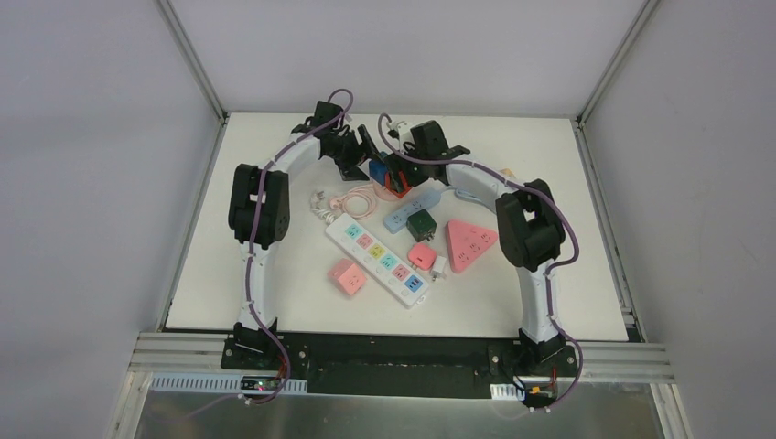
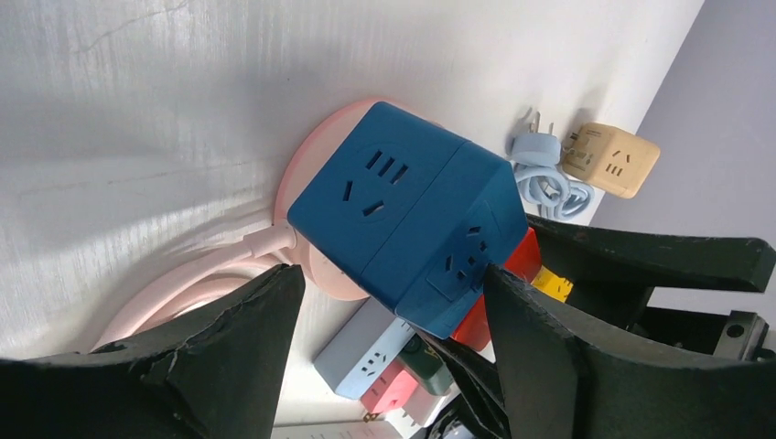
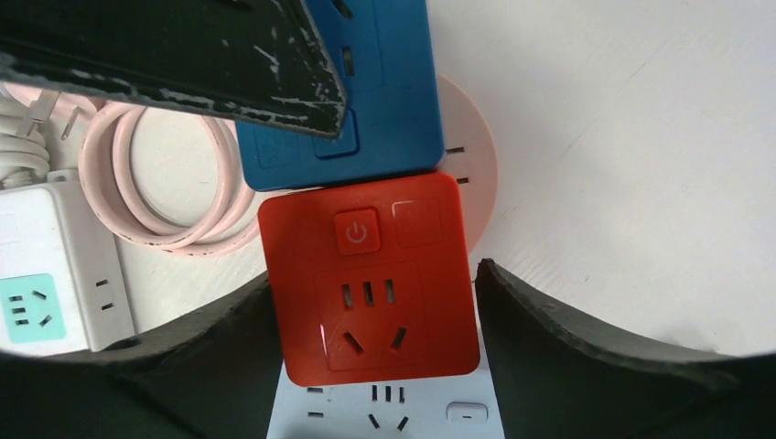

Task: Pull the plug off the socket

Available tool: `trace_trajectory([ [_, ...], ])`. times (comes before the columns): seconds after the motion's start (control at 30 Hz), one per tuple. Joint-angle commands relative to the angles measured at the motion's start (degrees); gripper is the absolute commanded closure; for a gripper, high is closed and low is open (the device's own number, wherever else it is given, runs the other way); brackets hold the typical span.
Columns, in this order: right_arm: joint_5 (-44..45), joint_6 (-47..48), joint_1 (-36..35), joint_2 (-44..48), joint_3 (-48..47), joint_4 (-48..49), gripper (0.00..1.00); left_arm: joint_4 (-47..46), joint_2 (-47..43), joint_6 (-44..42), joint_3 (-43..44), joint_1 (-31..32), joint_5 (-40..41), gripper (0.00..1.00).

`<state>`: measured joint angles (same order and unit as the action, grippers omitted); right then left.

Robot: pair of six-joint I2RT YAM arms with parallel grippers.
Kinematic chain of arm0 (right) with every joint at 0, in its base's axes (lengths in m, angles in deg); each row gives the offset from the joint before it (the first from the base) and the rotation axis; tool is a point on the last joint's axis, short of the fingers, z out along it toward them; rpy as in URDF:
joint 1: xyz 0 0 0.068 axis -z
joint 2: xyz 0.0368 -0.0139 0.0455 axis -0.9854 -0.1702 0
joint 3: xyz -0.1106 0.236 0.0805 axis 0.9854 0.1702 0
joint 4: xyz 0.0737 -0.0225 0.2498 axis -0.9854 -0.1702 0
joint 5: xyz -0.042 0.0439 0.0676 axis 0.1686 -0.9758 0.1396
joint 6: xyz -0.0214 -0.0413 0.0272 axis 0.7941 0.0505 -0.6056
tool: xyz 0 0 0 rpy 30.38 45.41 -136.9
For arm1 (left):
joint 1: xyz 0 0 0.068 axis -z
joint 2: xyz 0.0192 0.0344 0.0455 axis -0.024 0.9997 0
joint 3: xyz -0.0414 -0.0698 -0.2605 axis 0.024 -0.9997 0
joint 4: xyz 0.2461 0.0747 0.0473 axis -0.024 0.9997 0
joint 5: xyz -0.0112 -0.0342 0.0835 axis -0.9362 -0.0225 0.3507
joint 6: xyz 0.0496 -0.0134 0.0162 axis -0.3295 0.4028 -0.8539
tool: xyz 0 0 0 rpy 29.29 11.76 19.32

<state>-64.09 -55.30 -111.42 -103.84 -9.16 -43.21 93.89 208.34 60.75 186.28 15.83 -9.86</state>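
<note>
Loosely spread left pincer [image 2: 393,272] round blue cube [image 2: 395,197]; right pincer's [image 3: 371,274] red cube [image 3: 384,320] grip unclear.

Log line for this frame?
left gripper: straddling blue socket cube | right gripper: straddling red socket cube | status: not yet separated

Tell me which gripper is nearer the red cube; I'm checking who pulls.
Right. The right gripper straddles the red cube; the left gripper straddles the adjoining blue cube.
</note>
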Motion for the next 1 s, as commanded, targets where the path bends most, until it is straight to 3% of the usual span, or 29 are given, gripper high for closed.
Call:
trace_trajectory([
  [0.0, 0.7, 2.3, -1.0, -0.3, -2.5, 1.2, 0.29, 9.8, -0.9, -0.3, 0.7, 1.2, 6.0, 0.27],
  [0.23, 2.5, -4.0, -2.0, -0.4, -1.7, 5.6, 0.64, 10.4, -0.2, 2.7, 0.8, 1.3, 6.2, 0.32],
  [0.33, 2.7, -6.8, -2.5, -0.4, -1.3, 7.7, 0.72, 10.1, 0.0, 3.9, 1.0, 1.3, 6.4, 0.35],
  [0.37, 2.6, -9.0, -2.7, -0.4, -1.4, 7.8, 0.81, 9.9, 0.1, 4.2, 1.0, 1.4, 6.5, 0.36],
  [0.53, 3.0, -10.9, -4.1, -1.1, -1.8, 8.0, 1.0, 10.0, 1.7, 3.9, 1.7, 2.6, 6.1, 0.39],
  [0.7, 1.6, -11.7, -3.8, -0.6, -4.3, 6.7, 1.0, 13.2, 3.3, 2.6, 1.7, 2.9, 7.1, 0.47],
  [0.97, -10.7, -21.8, -0.5, 0.7, -4.7, 10.9, 1.0, 15.7, 3.8, 0.4, -1.0, 3.1, 7.3, 0.54],
])
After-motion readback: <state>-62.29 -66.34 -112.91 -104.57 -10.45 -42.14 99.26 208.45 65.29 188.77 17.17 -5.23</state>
